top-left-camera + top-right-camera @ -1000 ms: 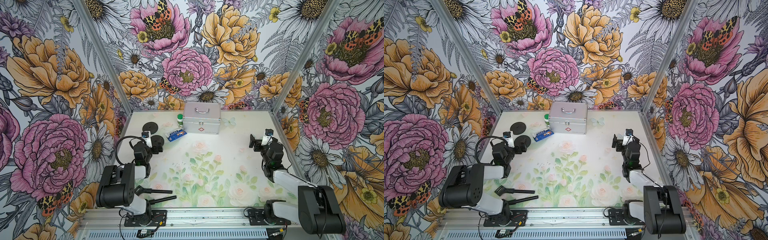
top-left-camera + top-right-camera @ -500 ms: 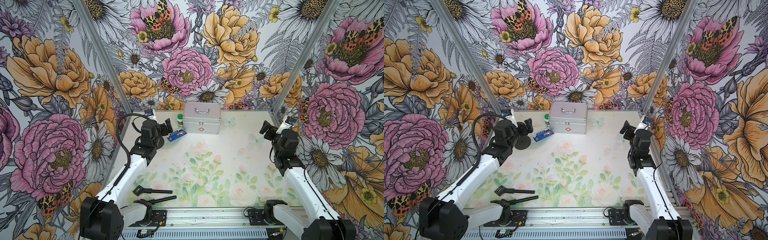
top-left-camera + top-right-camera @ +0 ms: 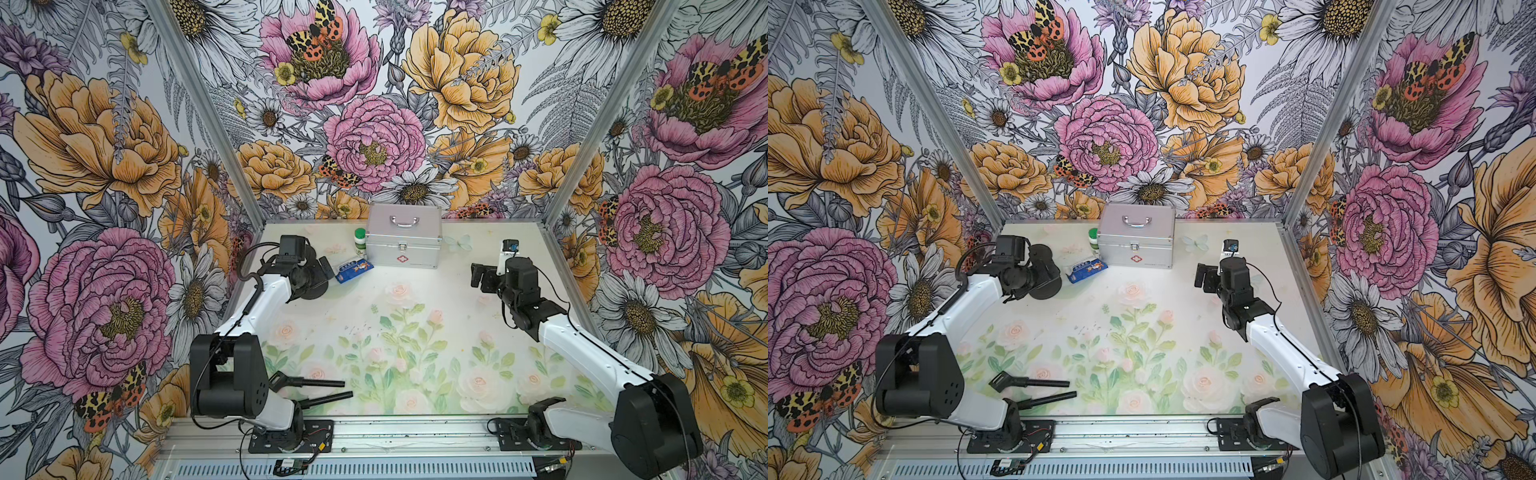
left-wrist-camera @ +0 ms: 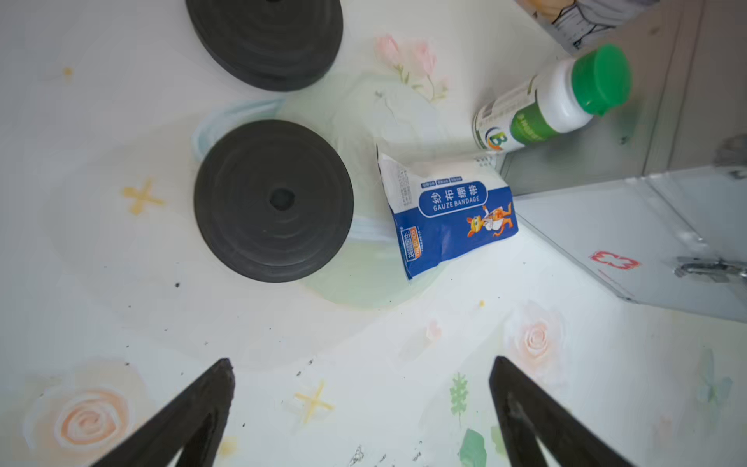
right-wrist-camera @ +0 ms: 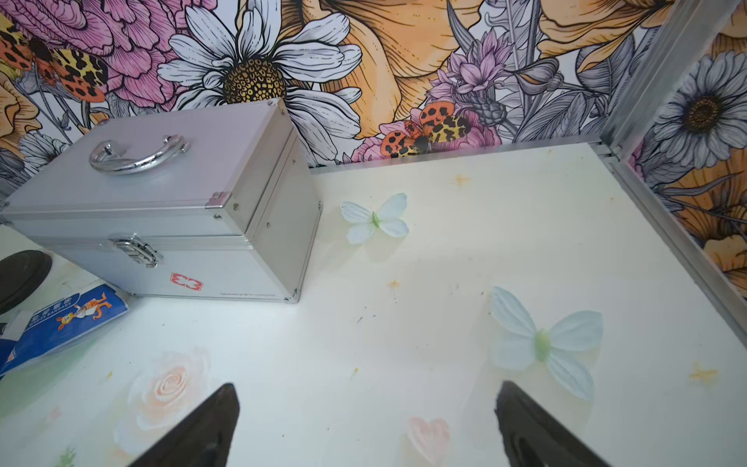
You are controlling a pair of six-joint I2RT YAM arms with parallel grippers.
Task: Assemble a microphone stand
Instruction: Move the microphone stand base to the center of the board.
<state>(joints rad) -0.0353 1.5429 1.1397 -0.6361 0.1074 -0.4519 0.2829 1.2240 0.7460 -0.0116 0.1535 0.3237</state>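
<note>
My left gripper (image 4: 361, 366) hung wide open and empty, the holed disc (image 4: 274, 200) just ahead. My right gripper (image 5: 367, 390), open too, held nothing. The rods (image 3: 316, 381) lay near my left base. I judged it best to straddle the disc's rim squarely, clear of the gauze (image 4: 452, 218).

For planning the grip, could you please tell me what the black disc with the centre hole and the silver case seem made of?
Black disc: probably cast metal, matte, faint concentric rings. Silver case: likely aluminium, brushed sheen, riveted edge trims.
</note>
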